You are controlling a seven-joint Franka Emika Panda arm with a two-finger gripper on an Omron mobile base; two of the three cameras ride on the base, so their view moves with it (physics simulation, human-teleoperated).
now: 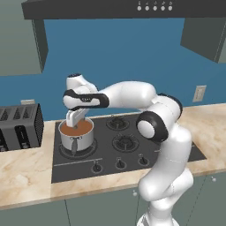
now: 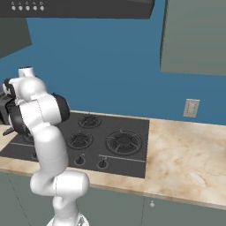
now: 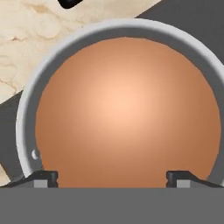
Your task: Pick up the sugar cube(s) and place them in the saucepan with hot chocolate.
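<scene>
The saucepan (image 1: 76,134) is positioned on the near left burner of the black cooktop (image 1: 132,148), which is set into the marbled counter (image 1: 26,176). Brown liquid (image 3: 127,113) is contained in the saucepan, and its short handle points toward the near edge. The gripper (image 1: 76,118) is held directly above the saucepan, pointing down, close to the liquid surface. In the hand view, the two fingertips (image 3: 46,177) are seen widely spread, one at each side of the pan's interior, with nothing pinched between them. No sugar cube can be made out on the liquid. A black toaster (image 1: 20,126) stands on the counter to the left of the cooktop.
</scene>
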